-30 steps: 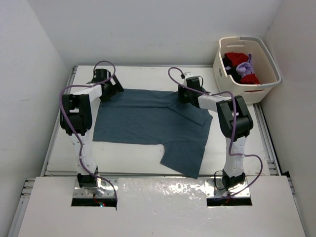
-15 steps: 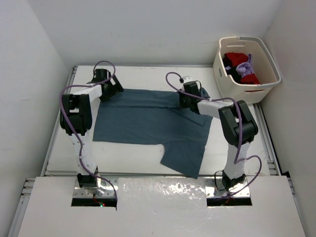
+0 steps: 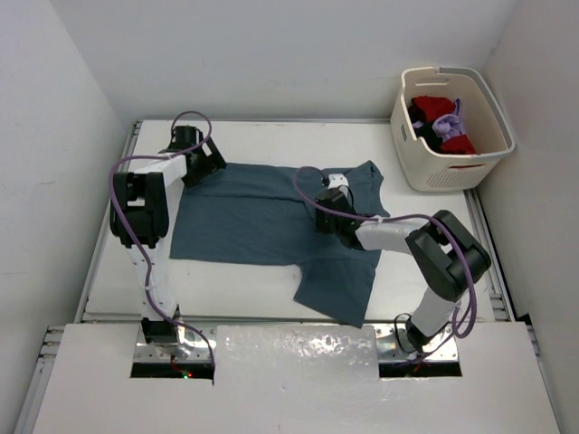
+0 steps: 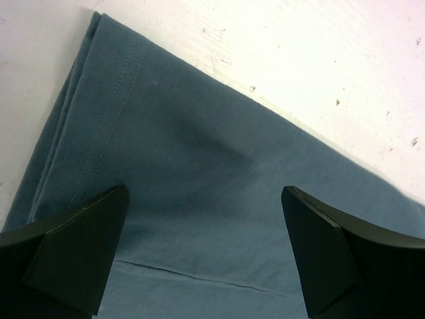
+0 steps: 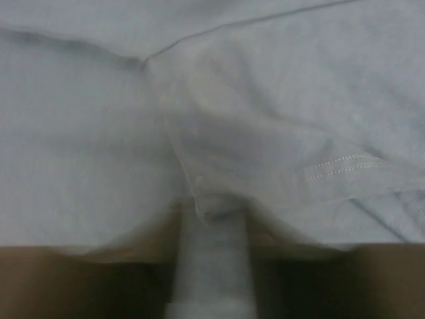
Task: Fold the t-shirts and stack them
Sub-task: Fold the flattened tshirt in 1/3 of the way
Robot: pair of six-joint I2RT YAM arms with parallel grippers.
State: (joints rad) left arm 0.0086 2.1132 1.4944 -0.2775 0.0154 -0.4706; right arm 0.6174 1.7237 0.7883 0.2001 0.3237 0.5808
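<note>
A teal-blue t-shirt lies spread flat on the table, one sleeve at the far right and a flap reaching toward the near edge. My left gripper hovers open over its far left corner; in the left wrist view both fingers straddle the cloth with nothing between them. My right gripper is low on the middle of the shirt. In the blurred right wrist view its jaws stand close together on a raised fold of the cloth.
A cream laundry basket stands at the far right corner, holding a red shirt, a lavender one and a black one. White walls close in the table on three sides.
My right gripper has moved from the shirt's far right corner toward the shirt's middle, baring the far right sleeve. The left arm has not moved.
</note>
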